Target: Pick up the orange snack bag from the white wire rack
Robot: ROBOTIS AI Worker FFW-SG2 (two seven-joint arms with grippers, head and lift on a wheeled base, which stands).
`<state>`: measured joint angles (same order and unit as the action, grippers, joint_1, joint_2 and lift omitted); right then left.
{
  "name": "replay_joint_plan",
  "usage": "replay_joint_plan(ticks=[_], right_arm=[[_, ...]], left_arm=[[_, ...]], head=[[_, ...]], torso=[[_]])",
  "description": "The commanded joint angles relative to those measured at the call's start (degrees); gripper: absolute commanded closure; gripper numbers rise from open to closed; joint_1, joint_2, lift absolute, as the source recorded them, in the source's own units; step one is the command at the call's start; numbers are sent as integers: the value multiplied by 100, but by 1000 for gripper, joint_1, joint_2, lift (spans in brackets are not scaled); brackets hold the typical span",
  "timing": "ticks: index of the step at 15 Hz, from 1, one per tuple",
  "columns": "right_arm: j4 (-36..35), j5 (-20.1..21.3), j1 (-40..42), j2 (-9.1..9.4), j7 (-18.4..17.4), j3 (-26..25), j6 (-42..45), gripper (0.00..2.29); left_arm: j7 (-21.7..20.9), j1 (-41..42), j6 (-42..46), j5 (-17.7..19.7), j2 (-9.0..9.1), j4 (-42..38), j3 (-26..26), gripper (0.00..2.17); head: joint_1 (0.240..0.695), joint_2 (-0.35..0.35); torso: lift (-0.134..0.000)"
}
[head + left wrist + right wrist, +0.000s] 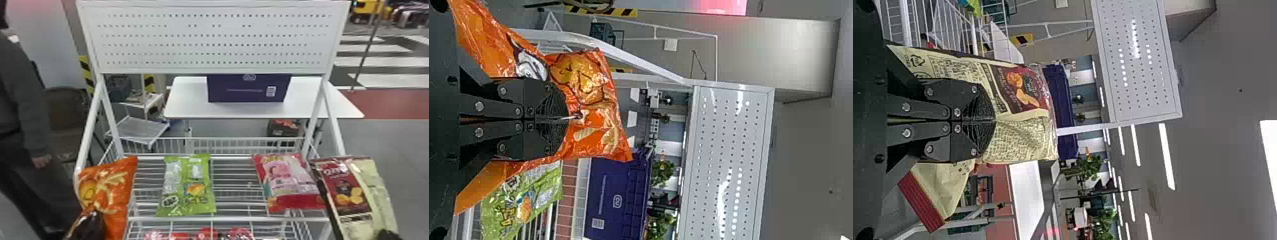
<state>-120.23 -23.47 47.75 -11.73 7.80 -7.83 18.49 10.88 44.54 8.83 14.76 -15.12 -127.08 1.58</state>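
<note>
Left fingers [551,106] clamped on orange snack bag [119,182], right fingers [980,107] on maroon-and-cream bag [346,191], orange looks off white wire rack [229,219], pick likely done, only steady hold left.

- We see a pale label [271,91] and a round emblem [249,77] on the purple box [223,92].
- We spot a triangular recycling mark [916,60] on the cream-and-maroon bag [1018,135].
- We note lettering on the green bag [188,175] and pink bag [300,178], too blurred to read.
</note>
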Motion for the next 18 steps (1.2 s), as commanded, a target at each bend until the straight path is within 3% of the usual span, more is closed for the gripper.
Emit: replay_joint_plan(ticks=[1,18], right_arm=[[0,0,-3,-13,-6,1,0,2256],[-44,26,6,-66,-6,19,35,2256]], left_arm=[[-7,20,0,0,0,-10,0,2142],[-16,20,-18,-35,9,-27,35,2142]], head=[[499,0],[499,0]], torso=[[0],[0]])
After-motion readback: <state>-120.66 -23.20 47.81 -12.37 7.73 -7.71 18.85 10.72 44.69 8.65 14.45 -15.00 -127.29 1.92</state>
